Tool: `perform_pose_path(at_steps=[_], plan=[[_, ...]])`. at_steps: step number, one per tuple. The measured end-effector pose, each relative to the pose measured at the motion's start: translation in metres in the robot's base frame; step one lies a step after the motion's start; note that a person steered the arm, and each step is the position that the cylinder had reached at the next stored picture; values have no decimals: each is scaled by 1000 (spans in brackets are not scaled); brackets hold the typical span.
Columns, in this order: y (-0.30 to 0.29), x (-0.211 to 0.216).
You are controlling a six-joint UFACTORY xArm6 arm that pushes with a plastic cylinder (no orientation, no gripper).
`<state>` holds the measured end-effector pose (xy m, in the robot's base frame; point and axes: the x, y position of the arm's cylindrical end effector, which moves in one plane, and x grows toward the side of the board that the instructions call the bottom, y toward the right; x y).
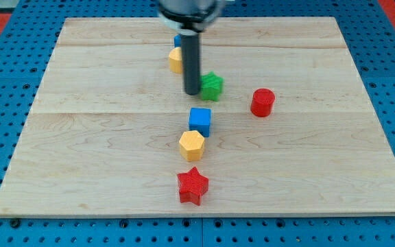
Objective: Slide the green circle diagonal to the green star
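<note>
here the rod stands upright over the upper middle of the board (81, 137), and my tip (192, 92) sits at the left edge of the green star (212, 86), touching it or very nearly so. there are no fingers on this arm, only the dark rod, so nothing is apart or clamped.

the star lies a little above the board's centre. i can't make out a green circle anywhere; if it is on the board, the rod or its blurred mount at the view's top hides it.

just left of the rod, partly behind it, a yellow block (175, 60) shows, its shape hard to tell. above that a sliver of a blue block (177, 40) peeks out beside the rod, mostly covered.

to the view's right of the star, well apart from it, a red cylinder (262, 102) stands upright.

below the tip a blue cube (200, 121) sits near the board's centre. a yellow hexagon (191, 145) lies just below the cube and slightly to its left, touching it or close to it. lower down, near the board's bottom edge, a red star (193, 185) lies alone, apart from the hexagon.

the cube, hexagon and red star make a rough column running down from the tip. around the board is a blue pegboard (5, 226).
</note>
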<state>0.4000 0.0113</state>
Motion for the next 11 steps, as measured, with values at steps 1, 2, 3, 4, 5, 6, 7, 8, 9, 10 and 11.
perform_pose_path(at_steps=[1, 2, 3, 4, 5, 6, 7, 8, 9, 10, 11], plan=[[12, 0], [58, -7], [78, -23], [-8, -40], [-116, -40], [-175, -77], [-165, -150], [-125, -208], [-116, -209], [-57, -208], [37, -189]])
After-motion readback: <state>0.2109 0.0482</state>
